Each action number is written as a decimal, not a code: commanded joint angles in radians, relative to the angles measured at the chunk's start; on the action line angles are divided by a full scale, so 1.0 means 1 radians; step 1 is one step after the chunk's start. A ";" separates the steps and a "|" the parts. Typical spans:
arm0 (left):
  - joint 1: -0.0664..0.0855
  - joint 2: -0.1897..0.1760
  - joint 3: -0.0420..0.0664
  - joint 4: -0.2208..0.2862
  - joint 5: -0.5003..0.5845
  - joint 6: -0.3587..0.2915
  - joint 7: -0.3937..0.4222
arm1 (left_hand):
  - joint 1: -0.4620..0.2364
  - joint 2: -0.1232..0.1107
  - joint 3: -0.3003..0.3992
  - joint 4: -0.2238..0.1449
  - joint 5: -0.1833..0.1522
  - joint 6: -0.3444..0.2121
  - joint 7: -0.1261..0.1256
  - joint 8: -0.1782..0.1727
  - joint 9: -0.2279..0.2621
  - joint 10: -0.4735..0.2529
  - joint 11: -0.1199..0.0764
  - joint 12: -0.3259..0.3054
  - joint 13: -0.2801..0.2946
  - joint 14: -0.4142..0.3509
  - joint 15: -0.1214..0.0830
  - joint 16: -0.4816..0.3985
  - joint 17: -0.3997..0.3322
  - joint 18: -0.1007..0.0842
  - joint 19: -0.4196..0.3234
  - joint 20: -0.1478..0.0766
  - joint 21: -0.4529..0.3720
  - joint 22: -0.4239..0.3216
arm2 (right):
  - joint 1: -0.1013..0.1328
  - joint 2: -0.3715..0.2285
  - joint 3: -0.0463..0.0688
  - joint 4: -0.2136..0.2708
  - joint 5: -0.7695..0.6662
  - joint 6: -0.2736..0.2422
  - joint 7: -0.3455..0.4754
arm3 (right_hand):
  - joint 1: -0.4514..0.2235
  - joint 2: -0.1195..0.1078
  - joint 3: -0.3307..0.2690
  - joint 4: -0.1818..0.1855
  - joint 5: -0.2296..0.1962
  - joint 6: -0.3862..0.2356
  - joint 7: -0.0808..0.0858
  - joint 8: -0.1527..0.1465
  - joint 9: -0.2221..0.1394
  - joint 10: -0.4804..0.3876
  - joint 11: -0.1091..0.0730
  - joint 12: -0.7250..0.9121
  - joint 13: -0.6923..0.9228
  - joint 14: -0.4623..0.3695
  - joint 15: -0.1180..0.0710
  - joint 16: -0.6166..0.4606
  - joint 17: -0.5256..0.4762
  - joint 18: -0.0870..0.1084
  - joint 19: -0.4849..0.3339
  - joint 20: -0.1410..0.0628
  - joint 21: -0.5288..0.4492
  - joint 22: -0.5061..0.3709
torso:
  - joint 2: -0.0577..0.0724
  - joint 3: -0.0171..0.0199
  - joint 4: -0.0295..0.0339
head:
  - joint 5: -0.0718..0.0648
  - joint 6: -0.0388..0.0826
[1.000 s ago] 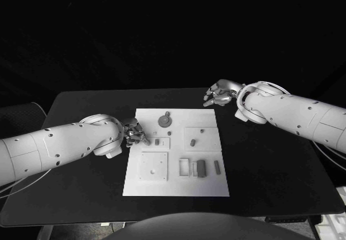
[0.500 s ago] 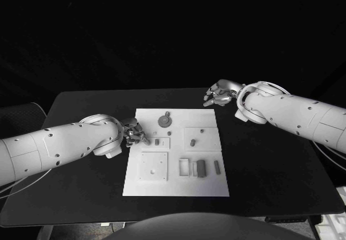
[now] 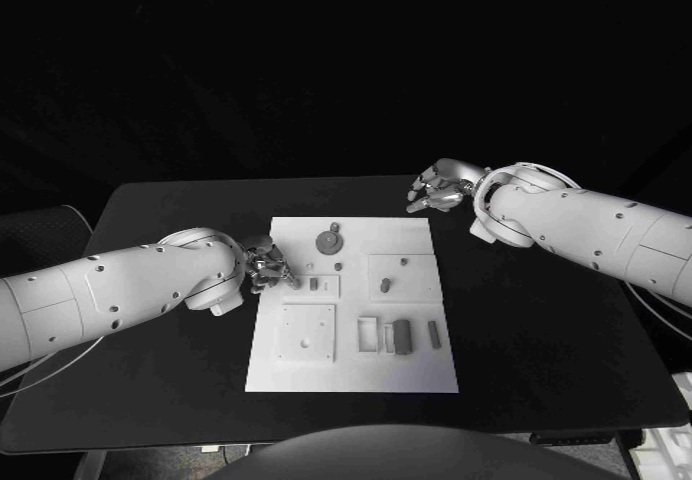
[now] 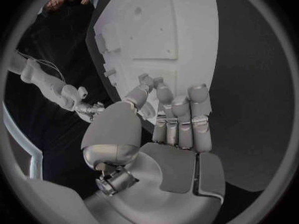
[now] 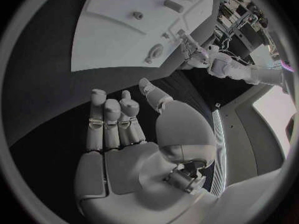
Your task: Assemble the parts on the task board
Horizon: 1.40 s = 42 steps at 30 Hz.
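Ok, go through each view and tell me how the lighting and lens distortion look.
Head view: the white task board is brightly lit against the black table and dark room, edges straight. Left wrist view: fisheye bends the board's edges into curves; the left hand shows soft highlights on its fingers. Right wrist view: same bending, the right hand evenly lit, bright glare at the circle's rim.

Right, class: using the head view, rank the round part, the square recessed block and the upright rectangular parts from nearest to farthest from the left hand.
1. Square recessed block, board's near left.
2. Round part, at the board's far end beyond the left hand.
3. Upright rectangular parts, near right.
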State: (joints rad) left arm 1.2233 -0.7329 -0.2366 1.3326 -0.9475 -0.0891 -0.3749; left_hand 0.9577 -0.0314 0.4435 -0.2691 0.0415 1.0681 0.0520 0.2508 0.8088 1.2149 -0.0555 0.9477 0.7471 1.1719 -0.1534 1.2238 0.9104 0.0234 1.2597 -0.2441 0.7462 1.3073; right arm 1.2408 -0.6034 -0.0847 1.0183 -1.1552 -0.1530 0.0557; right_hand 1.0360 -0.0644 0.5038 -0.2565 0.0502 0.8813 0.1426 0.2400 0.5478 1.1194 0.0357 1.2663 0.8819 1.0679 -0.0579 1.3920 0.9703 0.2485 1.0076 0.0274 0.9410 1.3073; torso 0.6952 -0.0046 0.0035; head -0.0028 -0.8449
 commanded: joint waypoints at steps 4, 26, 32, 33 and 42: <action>0.000 0.001 0.000 -0.007 0.019 0.012 0.001 | -0.004 -0.018 -0.006 0.005 0.007 -0.011 0.009 -0.007 -0.002 -0.006 0.004 0.002 -0.001 -0.007 -0.001 0.004 -0.002 0.051 -0.003 -0.003 -0.007 0.014 | -0.001 -0.001 0.000 0.001 -0.001 0.012 0.004 | -0.009 -0.002 -0.002 0.005 0.002 -0.003 0.008 -0.005 0.001 -0.004 0.002 0.001 -0.001 0.001 -0.008 -0.002 -0.001 0.013 0.006 -0.002 -0.006 0.012 | 0.000 -0.0003 0.0001 | 0.000 -0.001; 0.000 -0.001 0.000 -0.014 0.040 0.011 0.005 | -0.050 -0.134 0.007 0.076 0.007 -0.020 0.011 -0.011 -0.008 -0.011 0.006 0.008 -0.002 -0.011 -0.001 0.006 -0.003 0.056 0.000 -0.004 -0.013 0.013 | -0.002 -0.001 0.000 0.000 -0.001 0.014 0.004 | -0.008 -0.002 -0.001 0.005 0.002 -0.003 0.008 -0.005 0.002 -0.004 0.002 0.001 -0.001 0.001 -0.008 -0.002 -0.001 0.013 0.006 -0.002 -0.006 0.012 | 0.000 0.0000 0.0006 | 0.000 -0.002; 0.000 -0.001 0.000 -0.015 0.045 0.012 0.004 | -0.063 -0.139 0.009 0.094 0.007 -0.021 0.011 -0.011 -0.008 -0.012 0.006 0.009 -0.002 -0.011 -0.001 0.007 -0.003 0.057 0.000 -0.003 -0.014 0.013 | -0.003 -0.001 0.000 -0.001 -0.001 0.014 0.004 | -0.008 -0.002 -0.001 0.005 0.002 -0.003 0.008 -0.006 0.002 -0.004 0.002 0.001 -0.001 0.001 -0.008 -0.002 -0.001 0.013 0.006 -0.002 -0.006 0.012 | 0.000 -0.0002 0.0002 | 0.001 -0.001; 0.000 -0.001 0.000 -0.015 0.045 0.013 0.003 | -0.063 -0.138 0.010 0.095 0.007 -0.022 0.011 -0.011 -0.008 -0.012 0.006 0.009 -0.002 -0.012 -0.001 0.007 -0.003 0.057 0.000 -0.003 -0.014 0.013 | -0.003 -0.001 0.000 -0.001 -0.001 0.014 0.004 | -0.008 -0.002 -0.001 0.005 0.002 -0.003 0.008 -0.006 0.002 -0.004 0.002 0.001 -0.001 0.001 -0.008 -0.002 -0.001 0.013 0.006 -0.002 -0.006 0.012 | 0.000 -0.0003 0.0000 | 0.001 -0.001; 0.000 0.000 0.000 -0.013 0.042 0.023 0.005 | -0.033 -0.119 0.016 0.077 0.007 -0.023 0.011 -0.010 -0.008 -0.013 0.006 0.011 -0.002 -0.012 -0.001 0.009 -0.002 0.059 -0.001 -0.004 -0.012 0.017 | -0.003 -0.001 0.000 0.000 -0.001 0.014 0.004 | -0.008 -0.002 -0.001 0.005 0.002 -0.003 0.008 -0.006 0.002 -0.004 0.002 0.001 -0.001 0.001 -0.008 -0.002 -0.001 0.013 0.006 -0.002 -0.006 0.012 | 0.000 0.0001 0.0005 | 0.001 -0.002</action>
State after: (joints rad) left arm 1.2232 -0.7345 -0.2367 1.3169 -0.9117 -0.0802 -0.3768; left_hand 0.9179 -0.1507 0.4592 -0.1886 0.0473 1.0608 0.0515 0.2468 0.8017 1.2059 -0.0500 0.9558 0.7462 1.1665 -0.1553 1.2276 0.9084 0.0234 1.2580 -0.2423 0.7384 1.3079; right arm 1.2383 -0.6044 -0.0847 1.0175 -1.1547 -0.1520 0.0557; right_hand 1.0360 -0.0645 0.5038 -0.2565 0.0502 0.8775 0.1444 0.2400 0.5485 1.1212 0.0339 1.2663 0.8822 1.0698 -0.0598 1.3920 0.9704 0.2485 1.0076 0.0274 0.9410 1.3073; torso 0.6950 -0.0047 0.0037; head -0.0014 -0.8462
